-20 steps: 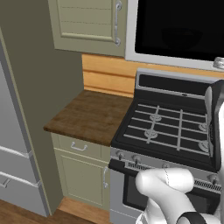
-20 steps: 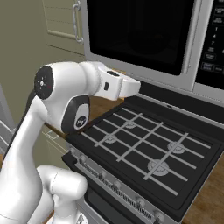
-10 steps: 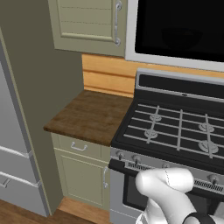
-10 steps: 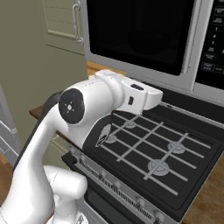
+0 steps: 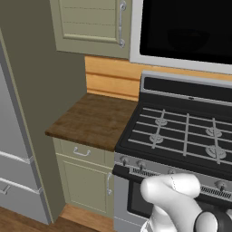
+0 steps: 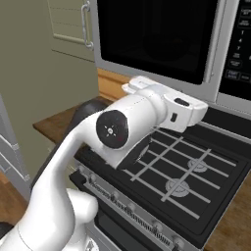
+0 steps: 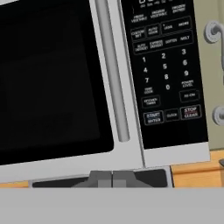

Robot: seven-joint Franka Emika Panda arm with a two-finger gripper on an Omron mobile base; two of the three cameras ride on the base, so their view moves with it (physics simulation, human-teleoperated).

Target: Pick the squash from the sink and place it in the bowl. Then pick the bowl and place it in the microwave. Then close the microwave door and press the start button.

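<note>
The microwave (image 6: 162, 44) hangs over the stove with its door (image 7: 48, 78) closed, black glass facing me. In the hand view a grey vertical handle (image 7: 111, 70) runs beside the dark keypad panel (image 7: 164, 65). The start button (image 7: 153, 117) sits low on that panel. My gripper (image 7: 112, 178) is shut and empty, its tips pressed together a short way in front of the microwave's lower edge, below and left of the start button. In the right base view my white hand (image 6: 186, 110) hovers just below the microwave. The squash, the bowl and the sink are out of view.
A black gas stove (image 5: 181, 136) lies directly under the microwave. Left of it is a wooden counter (image 5: 90, 120), with a beige wall cabinet (image 5: 90, 20) above it and a grey fridge (image 5: 13, 158) further left. Cabinet knobs (image 7: 214, 30) show right of the keypad.
My arm has swung to the right across the stove and risen toward the microwave's lower right. The base and the kitchen stay put.
</note>
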